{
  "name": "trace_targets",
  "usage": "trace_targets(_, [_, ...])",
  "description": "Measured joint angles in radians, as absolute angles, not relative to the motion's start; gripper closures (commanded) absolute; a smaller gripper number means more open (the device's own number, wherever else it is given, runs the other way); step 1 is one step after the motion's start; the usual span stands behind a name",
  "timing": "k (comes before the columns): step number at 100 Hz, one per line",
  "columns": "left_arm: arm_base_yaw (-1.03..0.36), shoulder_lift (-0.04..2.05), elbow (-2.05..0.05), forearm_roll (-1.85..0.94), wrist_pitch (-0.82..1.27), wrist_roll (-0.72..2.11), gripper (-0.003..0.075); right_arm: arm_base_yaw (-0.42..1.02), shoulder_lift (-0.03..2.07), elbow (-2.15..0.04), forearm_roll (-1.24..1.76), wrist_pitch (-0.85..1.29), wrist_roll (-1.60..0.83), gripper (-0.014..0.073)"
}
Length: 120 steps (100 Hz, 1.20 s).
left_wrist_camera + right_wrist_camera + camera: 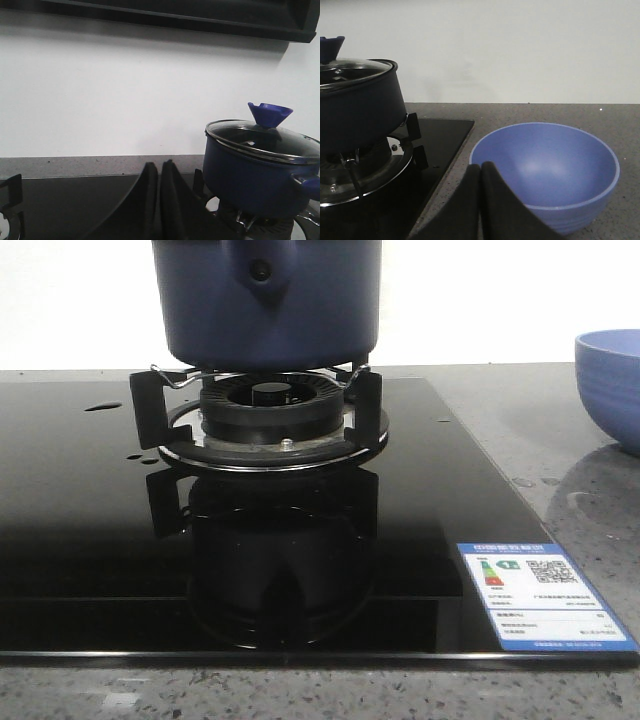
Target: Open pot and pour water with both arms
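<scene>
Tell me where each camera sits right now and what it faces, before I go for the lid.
Front view: low over the cooktop, facing the pot on its burner; no arm shows.
Left wrist view: on the left arm, facing the pot's glass lid; shut left pincer in the foreground.
Right wrist view: on the right arm, facing the blue bowl; shut right pincer in the foreground.
All three share the pot.

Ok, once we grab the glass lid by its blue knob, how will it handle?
The lid looks like glass in a metal rim, so probably rigid, fairly heavy and breakable if dropped. Its knob flares wider toward the top, which should help keep it from slipping out of an end effector. It seems to sit loosely on the pot, so it likely lifts straight off.
</scene>
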State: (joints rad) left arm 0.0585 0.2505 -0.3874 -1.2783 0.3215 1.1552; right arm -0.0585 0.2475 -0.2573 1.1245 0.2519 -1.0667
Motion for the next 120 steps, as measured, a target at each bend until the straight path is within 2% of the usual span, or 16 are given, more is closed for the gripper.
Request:
trace_targets(37, [0.059, 0.250, -0.387, -1.241, 0.282, 1.104, 0.0739, -0.058, 0.248, -0.257, 1.125, 0.252, -1.068, 0.0649])
trace_targets(45, [0.059, 0.250, -0.387, -1.053, 0.237, 0.878, 0.0739, -0.058, 0.248, -0.257, 1.125, 0.252, -1.068, 0.0649])
trace_targets(61, [0.059, 0.250, -0.341, -0.397, 0.157, 0.182, 0.0739, -0.058, 0.248, -0.257, 1.125, 0.252, -1.068, 0.0649])
trace_targets(68, [0.056, 0.237, -0.299, -0.252, 0.127, 0.028, 0.0739, -0.058, 0.248, -0.257, 1.125, 0.252, -1.068, 0.0649])
trace_targets(88, [0.008, 0.116, -0.154, -0.109, 0.094, -0.070, 0.0739, -0.058, 0.248, -0.257, 1.125, 0.252, -1.070, 0.0649])
trace_targets(120, [0.000, -0.003, 0.001, -0.089, 0.084, -0.081, 0.0739, -0.058, 0.248, -0.257, 1.126, 0.252, -1.070, 0.0649])
